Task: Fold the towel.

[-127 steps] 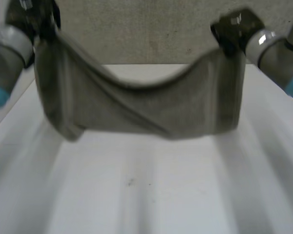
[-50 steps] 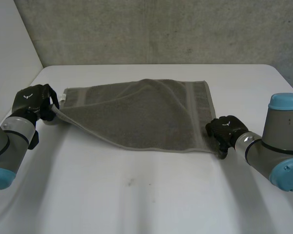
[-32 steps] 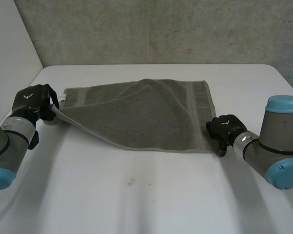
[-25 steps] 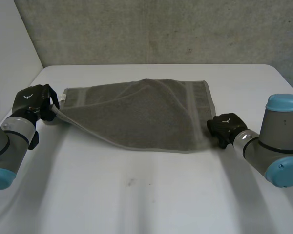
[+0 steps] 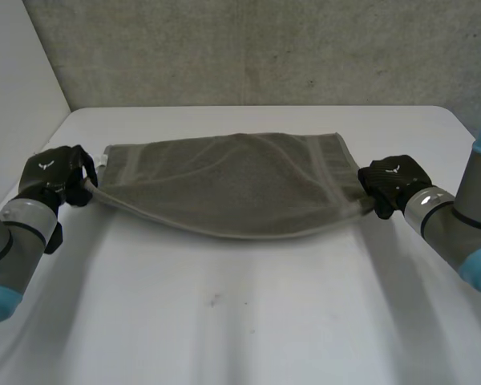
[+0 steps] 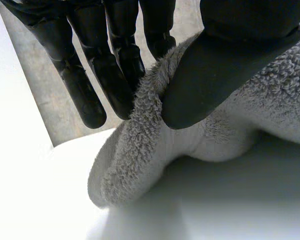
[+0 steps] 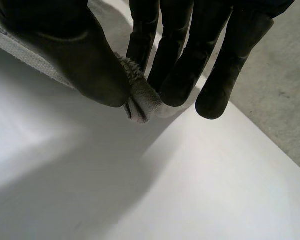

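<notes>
The grey towel [image 5: 224, 188] is spread across the far half of the white desk [image 5: 248, 321]. Its near edge runs in a curve between both hands. The left robot hand [image 5: 58, 175] pinches the towel's left corner between thumb and fingers. The right robot hand [image 5: 391, 180] pinches the right corner likewise.

We log a white table [image 5: 240, 329] with rounded far corners and a smooth matte top. A small dark speck [image 5: 215, 300] sits on it left of centre, toward the near side. Behind the far edge stands a rough grey concrete wall [image 5: 264, 48], mottled with faint stains, and a plain white panel [image 5: 20, 72] meets it at the left. In both wrist views we see the same white tabletop with grey concrete beyond its edge.
</notes>
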Controlling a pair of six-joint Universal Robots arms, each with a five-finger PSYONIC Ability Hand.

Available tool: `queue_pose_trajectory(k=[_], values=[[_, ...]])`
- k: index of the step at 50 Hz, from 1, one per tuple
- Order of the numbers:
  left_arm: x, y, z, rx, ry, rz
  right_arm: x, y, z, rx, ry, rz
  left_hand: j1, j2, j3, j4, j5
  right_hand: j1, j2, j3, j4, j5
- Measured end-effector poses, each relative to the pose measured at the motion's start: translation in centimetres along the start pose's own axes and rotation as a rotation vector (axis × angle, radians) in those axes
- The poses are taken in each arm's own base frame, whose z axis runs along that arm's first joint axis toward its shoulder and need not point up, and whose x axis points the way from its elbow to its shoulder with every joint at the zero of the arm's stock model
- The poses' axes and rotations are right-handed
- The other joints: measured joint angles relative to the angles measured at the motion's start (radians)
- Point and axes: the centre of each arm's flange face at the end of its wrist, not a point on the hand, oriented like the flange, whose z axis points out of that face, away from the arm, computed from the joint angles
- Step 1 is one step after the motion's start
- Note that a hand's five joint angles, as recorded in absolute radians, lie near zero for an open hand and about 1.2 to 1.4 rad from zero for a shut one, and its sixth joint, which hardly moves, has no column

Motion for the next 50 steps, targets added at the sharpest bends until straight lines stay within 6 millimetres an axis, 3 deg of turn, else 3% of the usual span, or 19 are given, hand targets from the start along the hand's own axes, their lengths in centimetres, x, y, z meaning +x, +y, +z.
queue_pose_trajectory(k=[7, 12, 17, 21, 28, 38, 45, 48, 50], values=[[0.5, 0.5, -3.9, -0.109, 0.013, 0.014, 1.6, 0.8, -4.0, -0.211, -0.094, -0.138, 0.0, 0.0, 0.0, 0.0, 0.0, 0.0, 0.0, 0.0, 0.0, 0.001], [0.7, 0.3, -8.2, -0.198, 0.047, 0.097, 3.5, 1.1, -7.8, -0.366, -0.177, -0.211, 0.0, 0.0, 0.0, 0.0, 0.0, 0.0, 0.0, 0.0, 0.0, 0.006], [0.6, -0.3, -10.3, -0.198, 0.093, 0.201, 5.2, -0.2, -9.2, -0.355, -0.182, -0.228, 0.0, 0.0, 0.0, 0.0, 0.0, 0.0, 0.0, 0.0, 0.0, 0.006], [0.4, -1.0, -10.0, -0.153, 0.122, 0.247, 6.0, -0.9, -8.5, -0.316, -0.171, -0.206, 0.0, 0.0, 0.0, 0.0, 0.0, 0.0, 0.0, 0.0, 0.0, 0.006], [1.0, -1.2, -5.3, -0.08, 0.186, 0.235, 5.6, -0.7, -3.6, -0.293, -0.182, -0.145, 0.0, 0.0, 0.0, 0.0, 0.002, 0.003, 0.0, 0.0, 0.0, 0.014], [2.1, 0.6, 4.9, -0.041, 0.133, 0.217, 4.6, -0.6, 4.8, -0.229, -0.059, -0.09, 0.0, 0.0, 0.0, 0.0, 0.008, 0.006, 0.0, 0.0, 0.0, 0.016], [2.1, 1.3, 9.2, -0.013, 0.094, 0.225, 4.3, -1.1, 8.6, -0.133, 0.017, -0.077, 0.0, 0.0, 0.0, 0.0, 0.008, 0.001, -0.001, -0.015, -0.015, 0.011], [2.3, 1.6, 10.2, 0.001, 0.097, 0.227, 4.3, -0.9, 9.6, -0.116, 0.051, -0.084, 0.0, 0.0, 0.0, 0.0, 0.008, -0.268, -0.263, -0.299, -0.302, -0.265], [2.5, 1.9, 10.9, 0.012, 0.103, 0.229, 4.4, -0.6, 10.4, -0.105, 0.091, -0.094, -0.078, -0.098, -0.097, -0.1, -0.062, -0.6, -0.591, -0.623, -0.608, -0.6]])
